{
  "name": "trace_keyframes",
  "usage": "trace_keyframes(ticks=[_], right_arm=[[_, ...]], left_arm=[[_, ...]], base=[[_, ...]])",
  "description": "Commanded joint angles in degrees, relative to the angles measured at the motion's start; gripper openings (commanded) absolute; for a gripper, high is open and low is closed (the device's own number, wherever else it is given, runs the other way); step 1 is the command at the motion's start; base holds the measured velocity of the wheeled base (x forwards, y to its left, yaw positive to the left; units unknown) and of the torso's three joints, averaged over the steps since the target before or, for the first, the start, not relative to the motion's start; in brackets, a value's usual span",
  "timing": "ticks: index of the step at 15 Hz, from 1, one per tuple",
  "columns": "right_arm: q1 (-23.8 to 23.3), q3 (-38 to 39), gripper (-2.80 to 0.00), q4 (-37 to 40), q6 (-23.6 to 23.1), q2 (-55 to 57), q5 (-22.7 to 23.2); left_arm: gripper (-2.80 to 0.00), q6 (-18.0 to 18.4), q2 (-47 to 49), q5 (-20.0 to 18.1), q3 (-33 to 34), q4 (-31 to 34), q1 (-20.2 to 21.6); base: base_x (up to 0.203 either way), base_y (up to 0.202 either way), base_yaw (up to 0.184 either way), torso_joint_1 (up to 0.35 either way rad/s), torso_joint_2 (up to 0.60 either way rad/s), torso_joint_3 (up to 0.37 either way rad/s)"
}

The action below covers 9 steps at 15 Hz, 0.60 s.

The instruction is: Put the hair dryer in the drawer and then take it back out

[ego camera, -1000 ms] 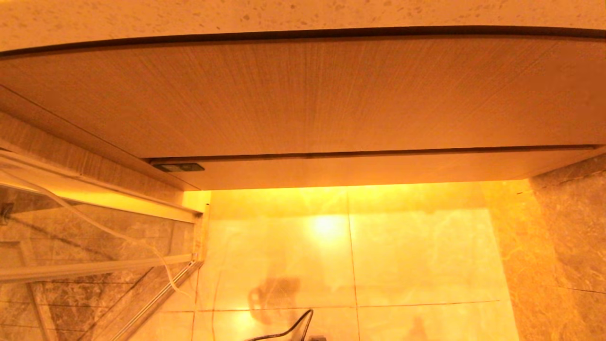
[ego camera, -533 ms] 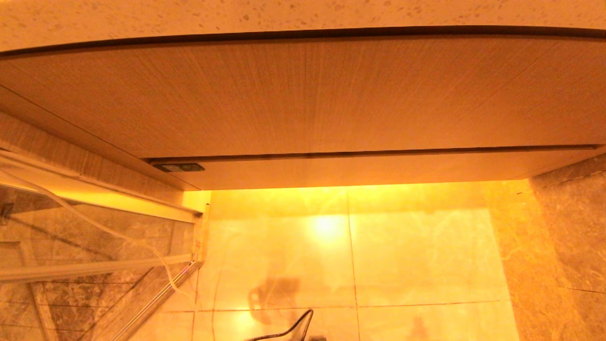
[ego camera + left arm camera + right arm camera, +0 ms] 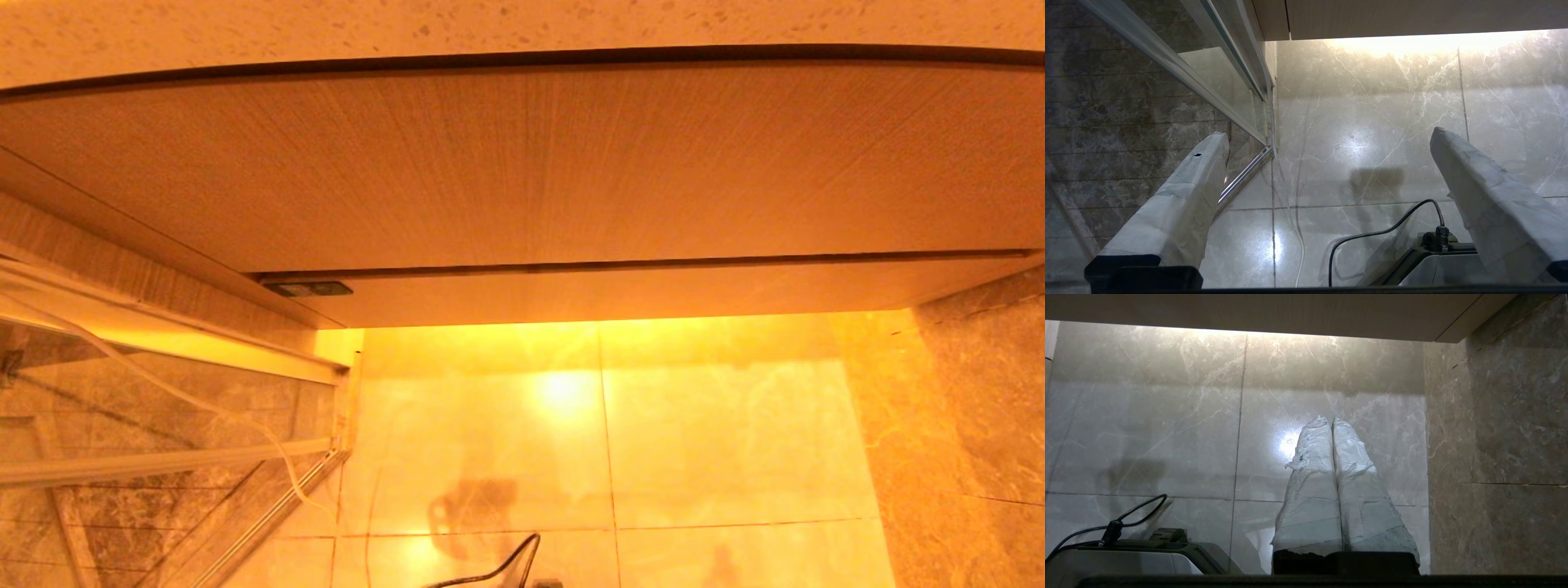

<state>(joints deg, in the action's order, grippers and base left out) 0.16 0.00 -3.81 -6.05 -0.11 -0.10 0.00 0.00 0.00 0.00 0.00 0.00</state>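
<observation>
Left end effector [image 3: 1327, 139]: released, fingers spread wide, empty; low over the floor [image 3: 718, 441] beside the glass partition [image 3: 163, 392] at 9 o'clock in the head view.
Right end effector [image 3: 1329, 420]: clenched on nothing, fingers pressed together; low over the floor toward 3 o'clock, near the marble wall [image 3: 980, 392].
Hair dryer: not visible in any of the 3 views; position cannot be told.
Drawer [image 3: 653, 292]: judged to be the narrow pale strip under the large wood-grain panel [image 3: 522, 163]; closed flush, no handle.
Counter [image 3: 245, 33]: speckled slab along 12 o'clock, above the panel.
Step in hand: judged the start; both arms parked.
Next move: likely raise 1 arm to the drawer's lower edge and pull it open.
Edges and room: open floor at 6 o'clock; glass left, wall right, base cable [image 3: 506, 567] below.
</observation>
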Motion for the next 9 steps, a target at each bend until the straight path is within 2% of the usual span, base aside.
trace_keyframes(ticks=[1, 9], right_arm=[[0.0, 0.0, -2.80, -0.1, -0.1, 0.2, 0.0], [0.0, 0.0, -2.80, 0.0, -0.2, 0.2, 0.1]], left_arm=[[0.00, 0.0, 0.0, 0.0, 0.0, 0.0, 0.0], [0.00, 0.0, 0.0, 0.0, 0.0, 0.0, 0.0]], base=[[0.000, 0.000, 0.000, 0.000, 0.00, 0.000], [0.000, 0.000, 0.000, 0.000, 0.00, 0.000]])
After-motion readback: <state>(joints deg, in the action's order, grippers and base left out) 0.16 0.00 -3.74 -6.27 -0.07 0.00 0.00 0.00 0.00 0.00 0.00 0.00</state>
